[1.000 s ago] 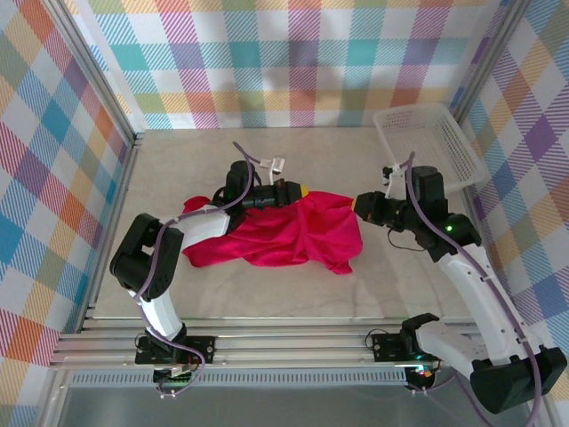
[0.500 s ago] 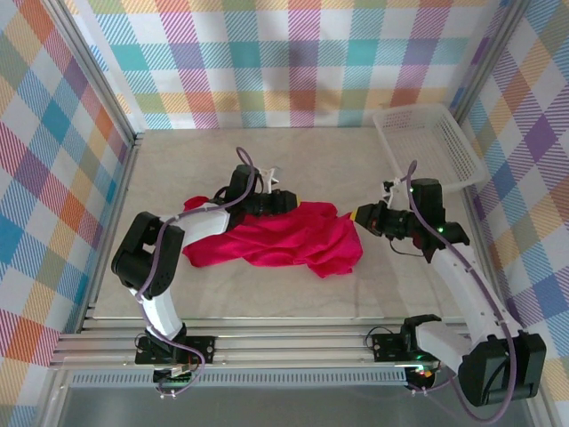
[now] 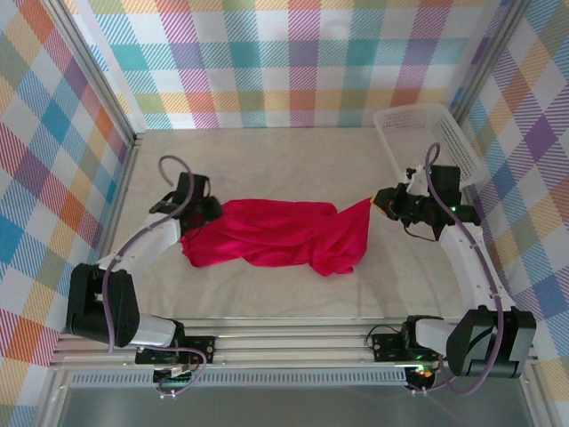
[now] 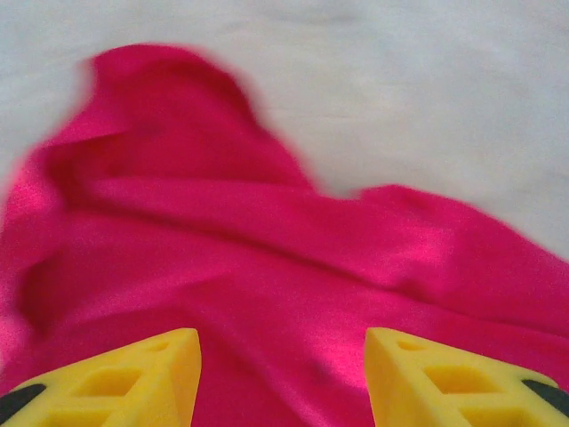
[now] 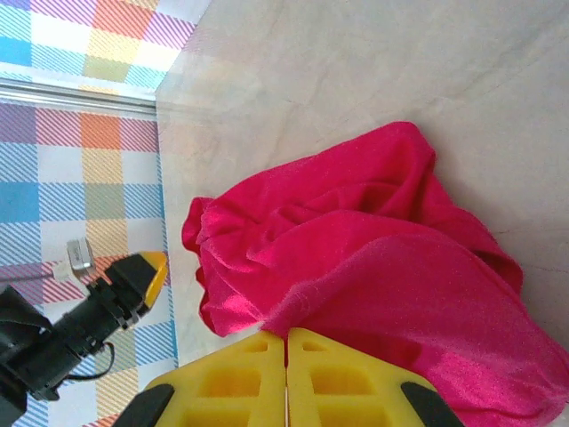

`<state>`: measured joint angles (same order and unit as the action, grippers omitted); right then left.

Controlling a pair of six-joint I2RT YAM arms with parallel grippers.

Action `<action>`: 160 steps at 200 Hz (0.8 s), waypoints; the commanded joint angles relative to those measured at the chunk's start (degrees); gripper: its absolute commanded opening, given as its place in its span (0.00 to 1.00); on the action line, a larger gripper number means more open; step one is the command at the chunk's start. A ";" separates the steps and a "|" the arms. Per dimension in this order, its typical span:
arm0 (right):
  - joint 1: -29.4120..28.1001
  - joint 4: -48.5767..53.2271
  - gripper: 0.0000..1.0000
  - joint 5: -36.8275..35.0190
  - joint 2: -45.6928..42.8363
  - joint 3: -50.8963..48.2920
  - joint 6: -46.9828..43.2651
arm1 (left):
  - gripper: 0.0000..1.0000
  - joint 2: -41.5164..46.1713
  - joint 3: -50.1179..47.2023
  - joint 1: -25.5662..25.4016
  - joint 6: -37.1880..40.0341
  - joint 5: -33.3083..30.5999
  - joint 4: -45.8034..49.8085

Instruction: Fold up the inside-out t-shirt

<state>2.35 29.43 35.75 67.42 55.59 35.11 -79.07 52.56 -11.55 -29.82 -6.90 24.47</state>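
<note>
Crimson soft-fabric t-shirt crumpled at pale desk centre, right pincer clenched on its right corner, left pincer released over left end.

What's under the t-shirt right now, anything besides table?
Pale table shows all around the t-shirt. One corner is pinched in the shut right end effector. Anything beneath the bunched folds is covered.

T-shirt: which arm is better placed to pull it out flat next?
Right, probably. The right gripper is shut on one corner of the t-shirt, so it can pull at once. The left gripper hangs open over the other end, gripping nothing, and would have to close first.
</note>
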 commanded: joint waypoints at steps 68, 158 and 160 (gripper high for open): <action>2.51 1.26 0.00 -2.05 3.07 4.17 -0.84 | 0.49 2.95 -10.18 8.02 -4.58 -3.21 7.57; 3.46 2.65 0.00 -1.03 3.15 5.58 -1.76 | 0.00 -8.08 -2.07 9.69 -3.43 -3.65 2.83; 3.61 2.83 0.00 -1.03 3.16 5.82 -1.90 | 0.00 -7.76 -1.61 9.72 -3.28 -3.65 3.12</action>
<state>4.67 31.09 33.67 70.72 58.35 34.85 -87.35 44.97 -3.22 -33.69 -9.91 27.05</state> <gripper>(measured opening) 0.003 0.014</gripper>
